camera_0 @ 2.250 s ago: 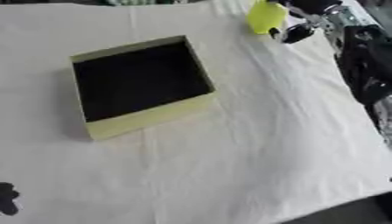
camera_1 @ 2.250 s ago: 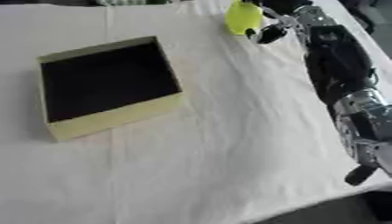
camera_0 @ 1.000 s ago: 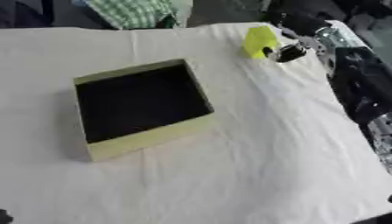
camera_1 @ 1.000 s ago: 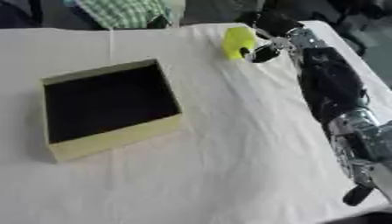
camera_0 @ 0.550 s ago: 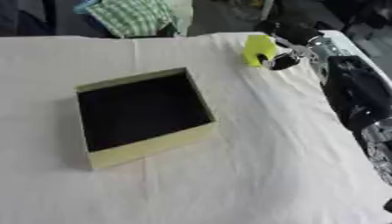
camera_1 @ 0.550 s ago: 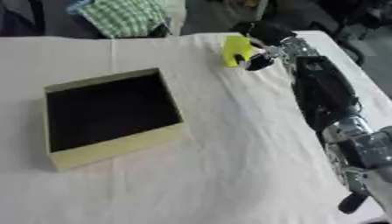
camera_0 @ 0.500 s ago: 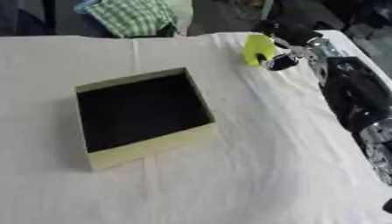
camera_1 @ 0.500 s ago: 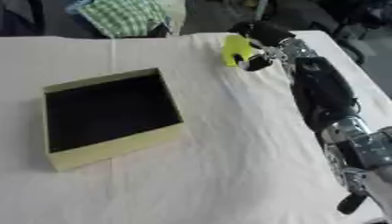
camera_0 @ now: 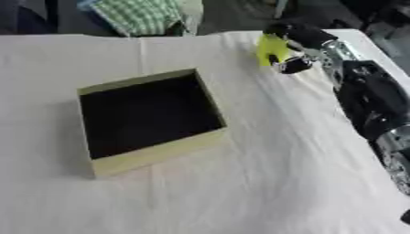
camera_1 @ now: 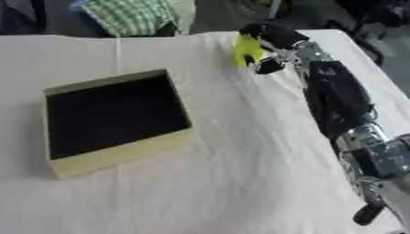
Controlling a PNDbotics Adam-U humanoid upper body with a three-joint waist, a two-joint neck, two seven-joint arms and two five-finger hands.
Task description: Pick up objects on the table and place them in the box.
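A small yellow-green object [camera_0: 270,48] stands at the far right of the white-clothed table. My right hand [camera_0: 291,45] reaches out to it, fingers and thumb curled round it, part of it hidden behind the hand. The arm runs back along the table's right side. An open box [camera_0: 149,119] with pale yellow-green walls and a black inside sits left of centre, with nothing in it that I can see. My left hand shows in neither view.
A green checked cloth [camera_0: 144,14] lies beyond the far table edge. The white tablecloth [camera_0: 264,173] stretches bare between the box and the arm. The table's right edge [camera_1: 364,50] drops off close to my arm.
The whole picture has slid downward, so the camera has tilted up. My right hand stays on the yellow-green object at the far right edge.
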